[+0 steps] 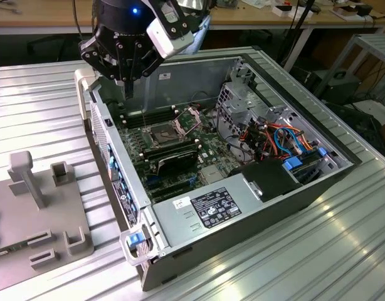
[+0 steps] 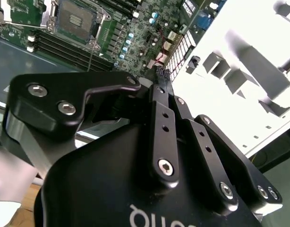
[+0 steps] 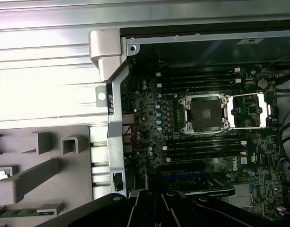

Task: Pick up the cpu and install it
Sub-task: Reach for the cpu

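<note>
My gripper (image 1: pixel 127 88) hangs over the far left corner of the open computer case (image 1: pixel 156 233), just above its side wall, left of and higher than the processor socket (image 1: pixel 167 132). The socket (image 3: pixel 204 113) lies dark and uncovered on the green motherboard, and its hinged metal frame (image 3: pixel 249 111) is swung open beside it. In the second wrist view the gripper's black linkages (image 2: pixel 157 78) point down toward the board, and the socket (image 2: pixel 75 21) sits beyond them. The cpu is out of view.
Long black memory slots (image 1: pixel 174 153) flank the socket on both sides. A power supply (image 1: pixel 211 210) fills the case's near end, and coloured cables (image 1: pixel 274 138) lie at the exterior view's right. A grey fixture (image 1: pixel 39 213) with upright blocks stands on the ribbed metal table outside the case.
</note>
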Controlling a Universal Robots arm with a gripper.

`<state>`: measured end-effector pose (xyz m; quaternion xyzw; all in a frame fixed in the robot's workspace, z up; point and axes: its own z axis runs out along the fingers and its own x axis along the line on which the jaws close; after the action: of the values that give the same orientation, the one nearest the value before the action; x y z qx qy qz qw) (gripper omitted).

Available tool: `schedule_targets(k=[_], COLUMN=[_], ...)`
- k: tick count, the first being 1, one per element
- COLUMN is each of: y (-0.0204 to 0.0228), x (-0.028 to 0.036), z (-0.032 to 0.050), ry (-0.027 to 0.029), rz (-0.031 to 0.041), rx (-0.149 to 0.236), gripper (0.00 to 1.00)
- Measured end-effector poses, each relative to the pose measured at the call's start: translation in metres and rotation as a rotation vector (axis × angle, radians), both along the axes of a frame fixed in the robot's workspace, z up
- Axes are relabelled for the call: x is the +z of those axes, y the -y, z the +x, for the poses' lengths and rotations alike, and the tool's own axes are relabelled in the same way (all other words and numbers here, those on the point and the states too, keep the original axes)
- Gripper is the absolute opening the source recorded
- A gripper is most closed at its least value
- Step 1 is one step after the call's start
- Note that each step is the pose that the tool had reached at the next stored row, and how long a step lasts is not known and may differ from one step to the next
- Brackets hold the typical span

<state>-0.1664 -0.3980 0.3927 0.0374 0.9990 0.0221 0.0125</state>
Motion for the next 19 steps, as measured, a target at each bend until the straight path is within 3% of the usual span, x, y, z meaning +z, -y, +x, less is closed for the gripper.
schedule_targets(k=[4,13,19], y=[-0.0005,-0.0024,-0.0031], x=[0.0001,0.0001,0.0], z=[-0.0056,-0.0307,-0.042], ry=[-0.0001,-0.0001,-0.0001], rz=[-0.0001,-0.0001,-0.0001], rx=[0.0,0.0,0.0], gripper=[0.11,0.11,0.11])
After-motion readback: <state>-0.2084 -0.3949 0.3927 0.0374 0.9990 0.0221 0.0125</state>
